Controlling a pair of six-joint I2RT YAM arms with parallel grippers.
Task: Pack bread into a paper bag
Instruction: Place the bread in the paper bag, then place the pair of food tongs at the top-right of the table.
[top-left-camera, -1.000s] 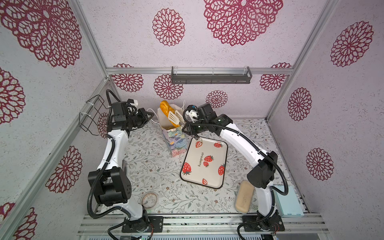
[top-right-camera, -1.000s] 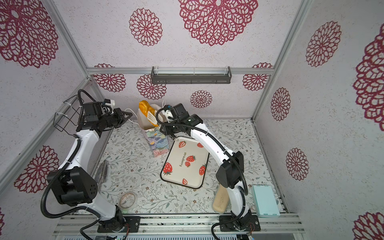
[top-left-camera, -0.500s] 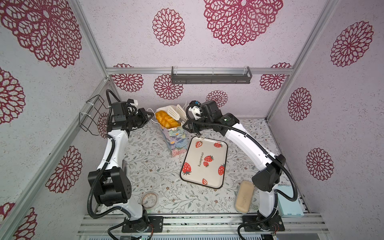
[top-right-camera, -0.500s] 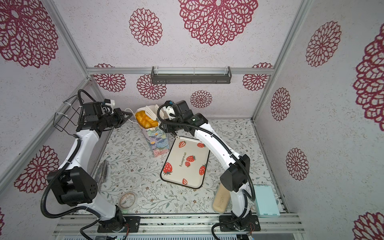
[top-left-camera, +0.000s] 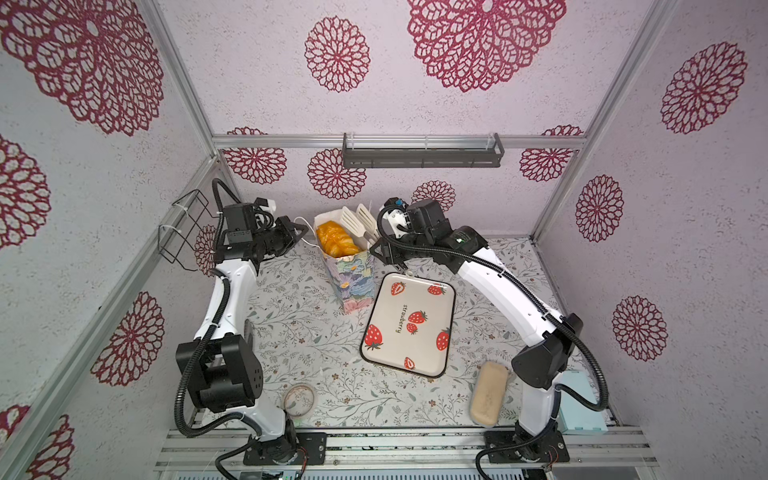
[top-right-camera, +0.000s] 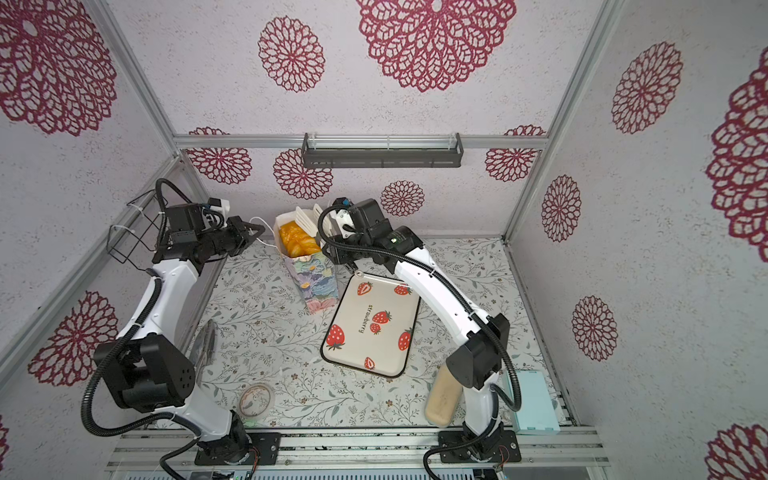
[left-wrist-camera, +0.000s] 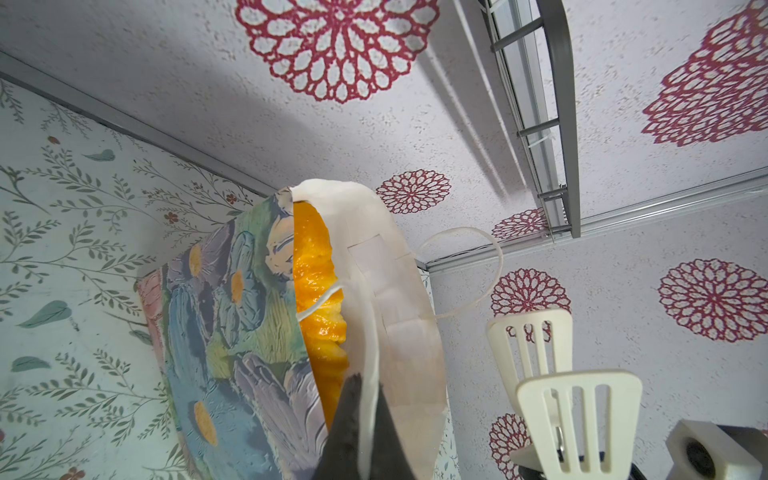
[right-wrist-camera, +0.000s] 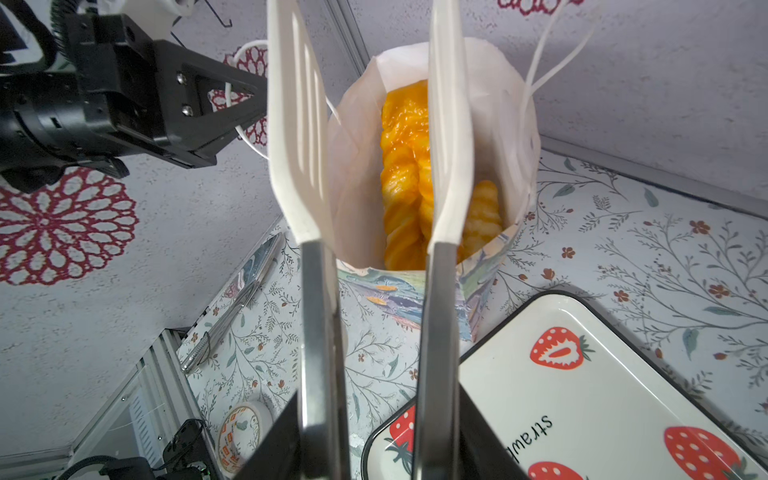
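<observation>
Reaching the paper bag (top-left-camera: 351, 282) rim, bread (top-left-camera: 332, 243) fills it, tongs (top-left-camera: 348, 222) beside.

The bread (right-wrist-camera: 405, 166) at centre frame looks wet-glossy, the paper bag (left-wrist-camera: 232, 332) is matt white paper inside and rough, brushstroke-textured outside, the tongs (right-wrist-camera: 446, 124) join matt white plastic blades to polished metal arms, and the tray (top-left-camera: 436, 307) shines smooth on the matt printed bench (top-left-camera: 299, 340).

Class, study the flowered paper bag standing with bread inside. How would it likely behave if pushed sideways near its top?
The paper bag is tall on a narrow base, so it would probably tip rather than slide. Its thin walls bulge around the bread, so they likely crumple under pressure. The left tool pinching its cord handle may steady it.
</observation>
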